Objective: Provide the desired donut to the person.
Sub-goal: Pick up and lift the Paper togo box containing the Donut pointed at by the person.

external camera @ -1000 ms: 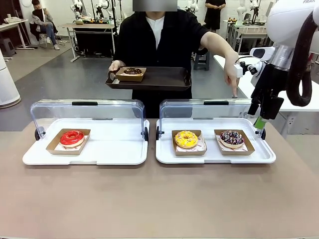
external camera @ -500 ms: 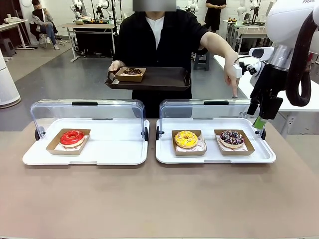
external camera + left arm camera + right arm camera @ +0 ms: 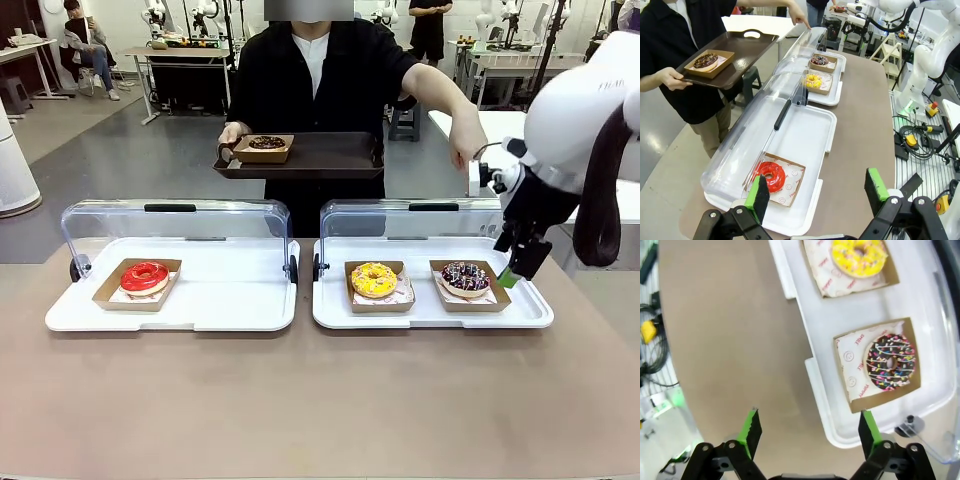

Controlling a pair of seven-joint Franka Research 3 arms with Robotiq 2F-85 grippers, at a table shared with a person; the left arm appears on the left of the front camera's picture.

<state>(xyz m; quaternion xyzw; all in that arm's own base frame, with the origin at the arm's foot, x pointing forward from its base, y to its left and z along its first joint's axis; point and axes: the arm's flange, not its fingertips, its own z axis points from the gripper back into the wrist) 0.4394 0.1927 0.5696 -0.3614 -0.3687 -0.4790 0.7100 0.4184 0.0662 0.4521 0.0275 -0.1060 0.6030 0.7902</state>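
Right pincer (image 3: pixel 517 266) just dropped and swung in, jaws wide, empty. It's now mid-right of frame, just beside the sprinkled chocolate donut (image 3: pixel 465 277) on the right tray (image 3: pixel 430 318); lining up the pick, I'd say. Left wrist view adds: left pincer (image 3: pixel 817 192) wide, idle; person's hand (image 3: pixel 801 20) at top, pointing down at that donut.
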